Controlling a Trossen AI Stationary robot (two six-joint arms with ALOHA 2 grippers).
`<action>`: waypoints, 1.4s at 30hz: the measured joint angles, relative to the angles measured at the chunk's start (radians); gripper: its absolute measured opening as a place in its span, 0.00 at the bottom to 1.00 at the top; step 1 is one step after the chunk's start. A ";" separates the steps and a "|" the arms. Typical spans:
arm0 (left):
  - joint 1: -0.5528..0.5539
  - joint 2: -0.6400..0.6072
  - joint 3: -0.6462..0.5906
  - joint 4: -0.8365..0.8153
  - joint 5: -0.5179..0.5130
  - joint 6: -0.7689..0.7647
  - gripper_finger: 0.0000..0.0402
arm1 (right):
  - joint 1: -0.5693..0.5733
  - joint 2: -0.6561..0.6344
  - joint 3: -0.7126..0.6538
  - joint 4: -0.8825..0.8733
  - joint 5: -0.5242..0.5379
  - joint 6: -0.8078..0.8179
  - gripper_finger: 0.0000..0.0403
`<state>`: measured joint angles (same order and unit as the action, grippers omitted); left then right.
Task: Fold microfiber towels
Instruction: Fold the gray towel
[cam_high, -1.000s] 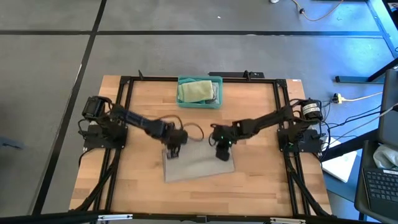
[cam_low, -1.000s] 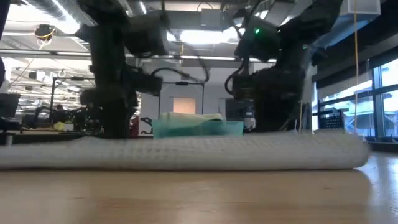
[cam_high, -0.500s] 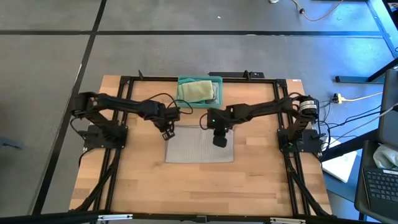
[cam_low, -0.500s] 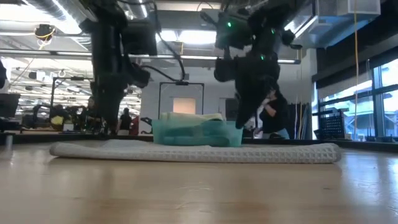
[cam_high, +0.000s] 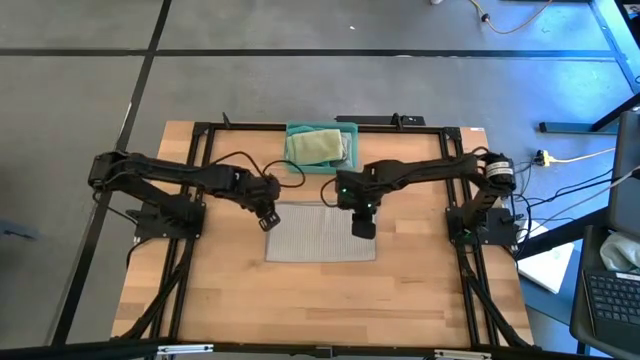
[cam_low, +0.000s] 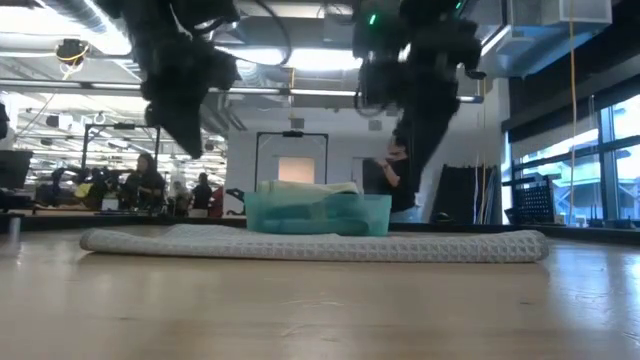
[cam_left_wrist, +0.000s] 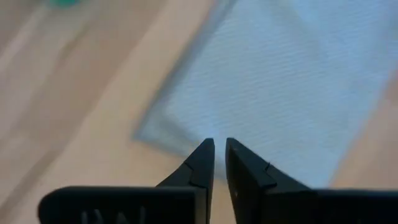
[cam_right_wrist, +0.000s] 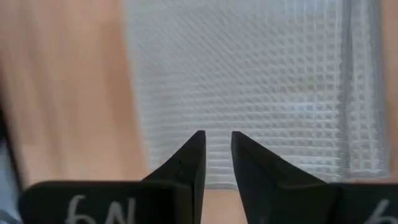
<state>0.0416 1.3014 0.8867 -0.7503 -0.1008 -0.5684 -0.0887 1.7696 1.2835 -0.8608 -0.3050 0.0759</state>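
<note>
A light grey microfiber towel (cam_high: 320, 232) lies flat and square on the wooden table (cam_high: 220, 300); in the low view the towel (cam_low: 320, 245) rests on its whole underside. My left gripper (cam_high: 268, 217) hangs above the towel's far left corner (cam_left_wrist: 144, 132), its fingers all but together, with nothing between them. My right gripper (cam_high: 362, 226) hangs above the towel's right part (cam_right_wrist: 249, 93) with a narrow gap between its fingers, which hold nothing. In the low view both grippers are clear of the cloth.
A teal plastic bin (cam_high: 322, 169) stands at the table's far edge, just beyond the grey towel, with a pale green towel (cam_high: 315, 146) lying in it. Black frame rails (cam_high: 190, 200) run along the table's sides. Bare wood lies between the towel and the near edge.
The grey towel, which lay askew nearer the front, has slid toward the far edge and squared up as both grippers moved that way on it. Both grippers have then risen clear of it, and the towel has stayed flat.
</note>
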 joint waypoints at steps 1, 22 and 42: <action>-0.001 0.000 0.000 0.028 0.034 0.021 0.08 | 0.000 -0.024 0.000 0.003 -0.022 0.013 0.20; 0.362 0.171 0.002 0.095 0.537 0.580 0.22 | -0.083 -0.382 -0.402 0.221 -0.273 0.427 0.26; 0.380 0.343 0.002 0.216 0.506 0.758 0.39 | 0.156 -0.418 -0.422 0.408 -0.158 0.624 0.26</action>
<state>0.4217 1.6441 0.8885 -0.5348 0.4054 0.1894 0.0672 1.3518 0.8612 -0.4526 -0.4632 0.6998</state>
